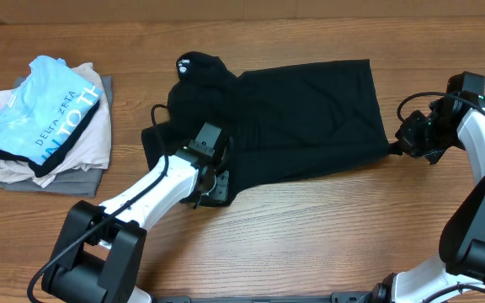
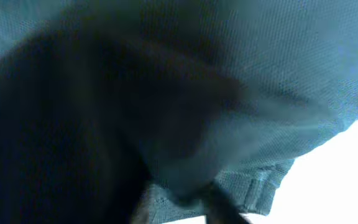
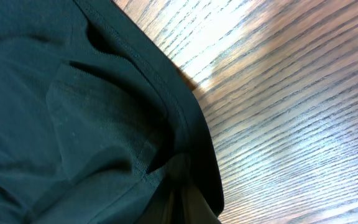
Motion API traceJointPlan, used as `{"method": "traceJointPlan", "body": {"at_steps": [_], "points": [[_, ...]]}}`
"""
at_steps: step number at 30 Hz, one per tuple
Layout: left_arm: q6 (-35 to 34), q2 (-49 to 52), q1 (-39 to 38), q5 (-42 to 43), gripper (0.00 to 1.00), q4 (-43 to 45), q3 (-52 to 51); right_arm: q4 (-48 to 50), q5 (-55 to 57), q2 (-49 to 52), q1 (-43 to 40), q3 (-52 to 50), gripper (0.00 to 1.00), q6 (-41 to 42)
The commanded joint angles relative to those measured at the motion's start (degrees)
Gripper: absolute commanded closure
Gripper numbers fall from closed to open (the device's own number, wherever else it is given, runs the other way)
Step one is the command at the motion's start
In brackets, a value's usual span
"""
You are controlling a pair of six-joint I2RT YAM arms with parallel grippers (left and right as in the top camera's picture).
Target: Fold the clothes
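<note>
Wooden surface [image 1: 310, 227] bears a black shirt [image 1: 310, 118], left fingers still closing on its sleeve end, its hem clenched shallowly in right fingers [image 3: 197, 208], so lifting could tug it free.

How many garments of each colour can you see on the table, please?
black garments: 2
light-blue shirt: 1
white garment: 1
grey garment: 1
Total: 5, though the folded pile may hide further layers.
</note>
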Motion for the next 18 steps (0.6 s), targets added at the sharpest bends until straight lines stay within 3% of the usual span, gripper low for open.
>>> {"method": "traceJointPlan", "body": {"at_steps": [1,6,12,18], "points": [[0.15,0.24,-0.28,1.75,0.96,-0.90,-0.90,0.37,0.37,-0.37,0.28,0.59,0.96,0.11],[2.01,-0.74,0.07,8.13,0.96,-12.24,5.09,0.37,0.39,-0.37,0.26,0.59,0.96,0.11],[4.72,-2.86,0.07,6.38,0.96,-32.70,16.81,0.31,2.29,-0.37,0.20,0.59,0.96,0.11],[5.11,-4.04,0.02,7.74,0.96,-39.30,19.71,-0.83,5.16,-0.37,0.22,0.59,0.96,0.42]]}}
